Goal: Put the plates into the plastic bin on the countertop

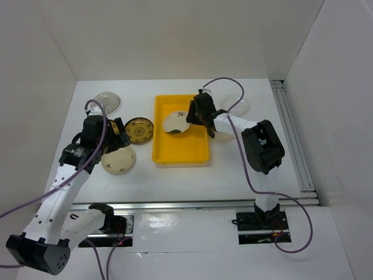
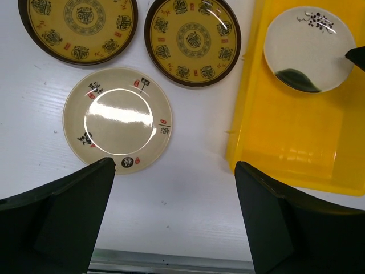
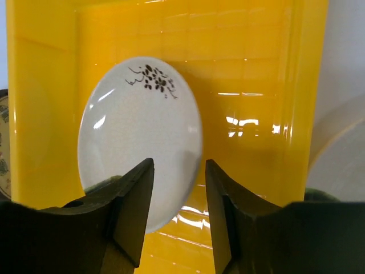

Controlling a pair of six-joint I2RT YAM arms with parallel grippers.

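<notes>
The yellow plastic bin sits mid-countertop. One cream plate with a dark patch lies inside it, also seen in the left wrist view and the right wrist view. My right gripper hangs over that plate's right edge; its jaws stand apart with the rim between them, untouched. My left gripper is wide open above bare countertop between a cream plate and the bin. Two yellow-and-brown plates lie beyond it.
A clear glass plate lies at the far left and another right of the bin. A pale plate rim shows right of the bin wall. White walls bound the countertop; a metal rail runs along its near edge.
</notes>
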